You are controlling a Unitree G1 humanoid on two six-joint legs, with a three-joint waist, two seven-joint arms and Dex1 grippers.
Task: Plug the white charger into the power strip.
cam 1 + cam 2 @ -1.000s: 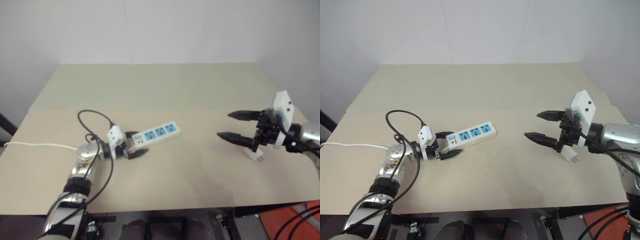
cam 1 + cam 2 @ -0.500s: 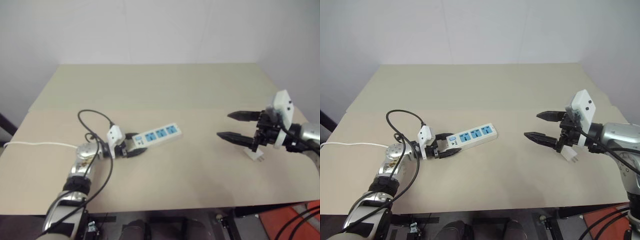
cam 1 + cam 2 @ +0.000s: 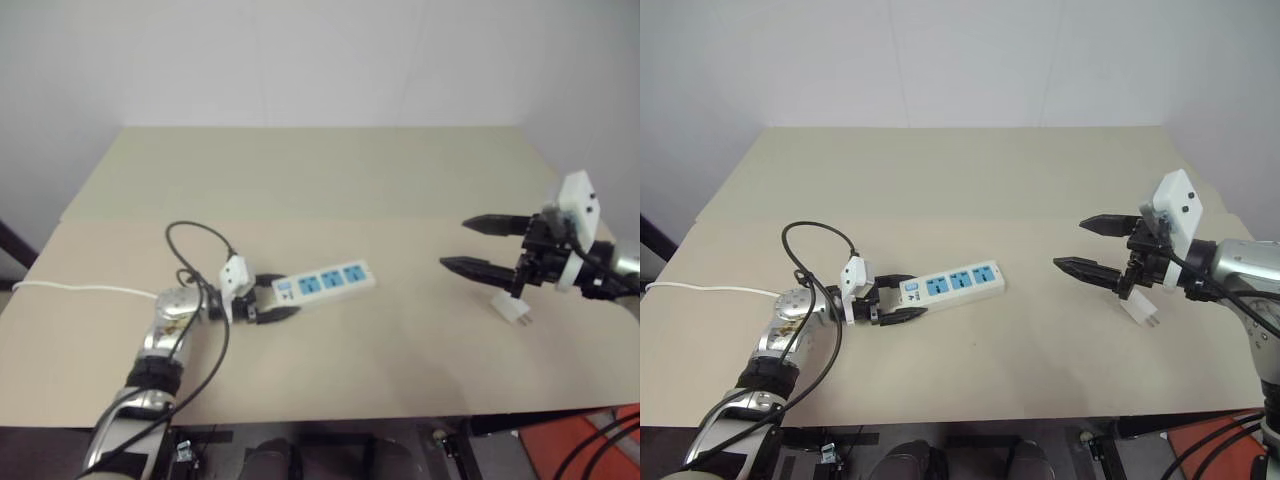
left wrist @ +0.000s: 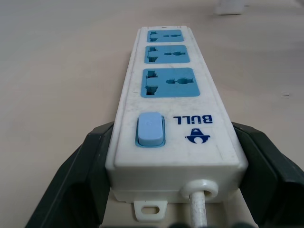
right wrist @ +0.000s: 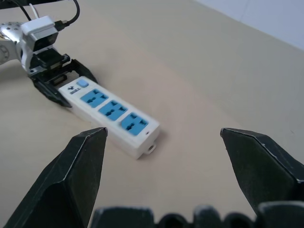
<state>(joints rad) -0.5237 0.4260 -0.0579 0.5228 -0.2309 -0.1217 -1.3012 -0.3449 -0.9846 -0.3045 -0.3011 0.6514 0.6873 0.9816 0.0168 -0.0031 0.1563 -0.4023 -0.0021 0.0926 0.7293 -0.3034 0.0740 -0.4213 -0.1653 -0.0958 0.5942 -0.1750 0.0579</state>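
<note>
Left tool [image 3: 892, 303] is clamped on the switch end of the strip [image 3: 950, 283], which lies flat, outlets up, toward the tabletop's [image 3: 940, 180] left front. Right tool [image 3: 1083, 246] hangs wide apart over the right side, holding nothing. The charger [image 3: 1140, 310] sits on the tabletop just beneath it, near the right edge. I'd keep the strip pinned flat, then drop the right tool squarely over the charger's body, clear of the prongs.
</note>
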